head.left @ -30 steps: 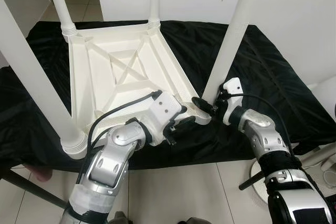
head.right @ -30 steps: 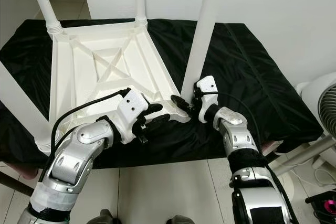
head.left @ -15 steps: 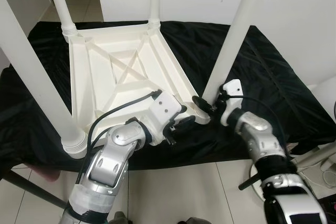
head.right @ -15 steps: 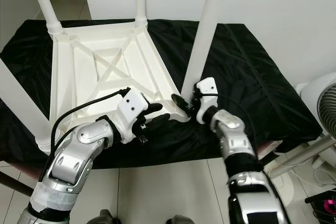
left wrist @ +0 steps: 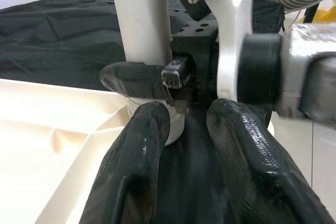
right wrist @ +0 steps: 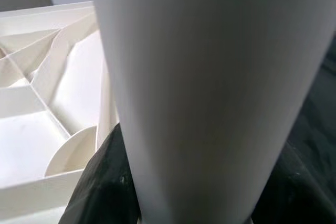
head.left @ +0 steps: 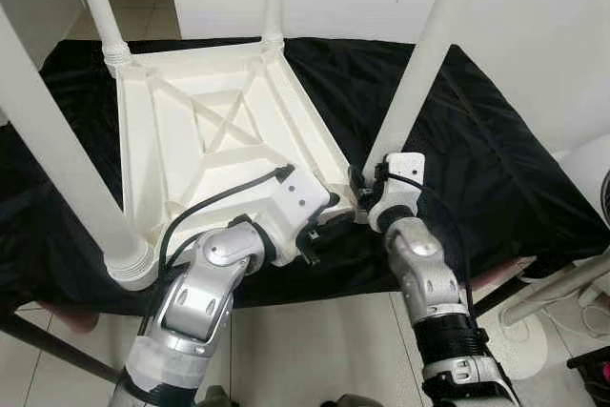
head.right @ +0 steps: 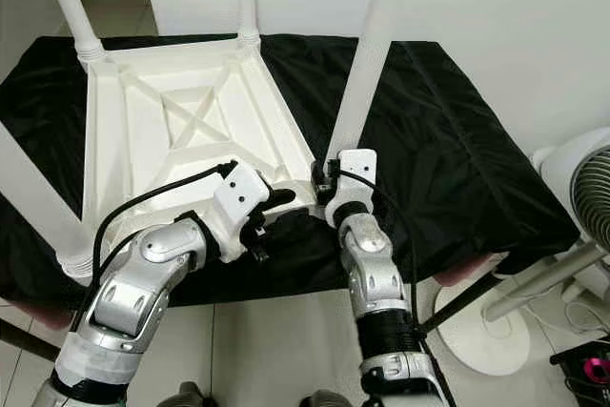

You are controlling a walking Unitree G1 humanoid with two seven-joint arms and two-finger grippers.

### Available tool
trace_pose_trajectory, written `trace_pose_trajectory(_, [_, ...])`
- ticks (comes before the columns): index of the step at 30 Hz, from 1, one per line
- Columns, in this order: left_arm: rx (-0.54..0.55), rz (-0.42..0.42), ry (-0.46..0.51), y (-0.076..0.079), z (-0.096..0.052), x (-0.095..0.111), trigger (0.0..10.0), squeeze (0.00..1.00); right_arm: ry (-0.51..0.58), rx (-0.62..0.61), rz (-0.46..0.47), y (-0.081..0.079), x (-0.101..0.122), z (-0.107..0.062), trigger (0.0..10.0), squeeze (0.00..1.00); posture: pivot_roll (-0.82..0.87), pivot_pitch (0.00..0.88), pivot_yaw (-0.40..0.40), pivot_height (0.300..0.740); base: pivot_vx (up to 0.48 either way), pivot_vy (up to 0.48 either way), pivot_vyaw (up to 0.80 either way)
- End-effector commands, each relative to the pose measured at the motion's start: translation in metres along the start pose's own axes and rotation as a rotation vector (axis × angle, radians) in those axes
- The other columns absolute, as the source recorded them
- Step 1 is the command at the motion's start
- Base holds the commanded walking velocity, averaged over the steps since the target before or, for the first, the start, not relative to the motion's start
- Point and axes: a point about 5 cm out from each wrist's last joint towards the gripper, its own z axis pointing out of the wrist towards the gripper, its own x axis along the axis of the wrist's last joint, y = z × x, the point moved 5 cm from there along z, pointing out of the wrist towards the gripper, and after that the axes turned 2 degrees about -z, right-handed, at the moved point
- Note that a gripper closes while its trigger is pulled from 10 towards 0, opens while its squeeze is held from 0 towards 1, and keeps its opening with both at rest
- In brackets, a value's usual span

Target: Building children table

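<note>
The upturned white table (head.left: 219,140) lies on the black-draped worktop (head.left: 496,159). The right gripper (head.right: 329,188) has its jaws clamped around the near leg (head.left: 419,73) just above its socket. The left gripper (left wrist: 186,124) waits beside with jaws narrowly parted, empty. The plastic looks light, stiff and slick, so grip low.

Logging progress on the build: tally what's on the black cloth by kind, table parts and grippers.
White table legs standing in the tabletop: 4, the near right leg gripped by the right gripper
Upturned white tabletop: 1
Grippers: 2, with the left gripper at that corner
Total: 7
</note>
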Motion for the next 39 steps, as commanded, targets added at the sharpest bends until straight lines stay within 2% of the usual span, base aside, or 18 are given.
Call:
trace_pose_trajectory(1, [0.086, -0.005, -0.013, -0.006, -0.001, -0.004, 10.0, 0.0, -0.08, 0.044, 0.041, -0.023, -0.019, -0.008, 10.0, 0.0, -0.07, 0.021, -0.024, 0.74, 0.0, 0.0, 0.0])
trace_pose_trajectory(4, [0.086, -0.006, -0.013, -0.006, -0.001, -0.004, 10.0, 0.0, -0.077, 0.046, 0.05, -0.025, -0.017, -0.009, 10.0, 0.0, -0.07, 0.023, -0.022, 0.74, 0.0, 0.0, 0.0])
trace_pose_trajectory(5, [0.081, -0.004, -0.013, -0.005, 0.0, -0.003, 10.0, 0.0, -0.066, 0.05, 0.04, -0.022, -0.012, -0.01, 10.0, 0.77, -0.07, 0.021, -0.022, 0.74, 0.0, 0.0, 0.0])
trace_pose_trajectory(6, [0.078, -0.003, -0.013, -0.005, 0.0, -0.003, 10.0, 0.0, -0.057, 0.065, 0.043, -0.02, -0.009, -0.01, 10.0, 1.0, -0.08, 0.022, -0.021, 0.74, 0.0, 0.0, 0.0])
trace_pose_trajectory(10, [0.078, -0.006, -0.012, -0.005, 0.0, -0.003, 10.0, 0.0, -0.034, 0.089, 0.035, -0.011, -0.001, -0.011, 10.0, 1.0, -0.08, 0.025, -0.025, 0.74, 0.0, 0.0, 0.0])
trace_pose_trajectory(13, [0.078, -0.006, -0.013, -0.005, 0.0, -0.003, 10.0, 0.0, -0.029, 0.111, 0.022, -0.011, 0.001, -0.012, 10.0, 1.0, -0.08, 0.025, -0.025, 0.74, 0.0, 0.0, 0.0])
trace_pose_trajectory(14, [0.077, -0.008, -0.012, -0.004, 0.0, -0.003, 10.0, 0.0, -0.018, 0.167, -0.02, -0.006, 0.001, -0.015, 10.0, 0.29, -0.08, 0.024, -0.025, 0.74, 0.0, 0.0, 0.0])
trace_pose_trajectory(15, [0.076, -0.009, -0.013, -0.004, -0.001, -0.004, 10.0, 0.0, -0.019, 0.211, -0.04, -0.002, 0.0, -0.018, 10.0, 0.0, -0.08, 0.024, -0.025, 0.74, 0.0, 0.0, 0.0])
trace_pose_trajectory(19, [0.074, -0.009, -0.013, -0.004, -0.001, -0.004, 10.0, 0.0, -0.009, 0.29, -0.093, 0.008, -0.001, -0.023, 10.0, 0.0, -0.08, 0.023, -0.027, 0.74, 0.0, 0.0, 0.0])
trace_pose_trajectory(20, [0.059, -0.014, -0.012, -0.002, -0.002, -0.004, 10.0, 0.0, 0.011, 0.351, -0.134, 0.021, 0.003, -0.026, 10.0, 0.0, -0.08, 0.022, -0.026, 0.74, 0.0, 0.0, 0.0])
trace_pose_trajectory(21, [0.054, -0.015, -0.012, -0.002, -0.002, -0.004, 10.0, 0.0, 0.016, 0.363, -0.143, 0.024, 0.004, -0.026, 10.0, 0.0, -0.08, 0.022, -0.026, 0.74, 0.0, 0.0, 0.0])
trace_pose_trajectory(28, [0.006, -0.01, -0.017, 0.004, -0.004, -0.005, 10.0, 0.0, 0.001, 0.413, -0.153, 0.029, 0.003, -0.026, 10.0, 0.0, -0.08, 0.02, -0.025, 0.74, 0.0, 0.0, 0.0])
trace_pose_trajectory(29, [-0.046, -0.015, -0.026, 0.011, -0.007, -0.007, 10.0, 0.0, -0.007, 0.487, -0.179, 0.034, 0.003, -0.022, 10.0, 0.0, -0.08, 0.017, -0.016, 0.74, 0.0, 0.0, 0.0])
trace_pose_trajectory(38, [-0.081, -0.002, -0.037, 0.017, -0.007, -0.009, 10.0, 0.0, -0.017, 0.556, -0.174, 0.031, 0.005, -0.007, 10.0, 0.0, -0.08, 0.004, -0.013, 0.74, 0.0, 0.0, 0.0])
trace_pose_trajectory(39, [-0.079, 0.001, -0.036, 0.016, -0.006, -0.008, 10.0, 0.0, -0.019, 0.573, -0.175, 0.029, 0.005, -0.003, 9.1, 0.0, -0.08, 0.0, -0.013, 0.74, 0.0, 0.0, 0.0])
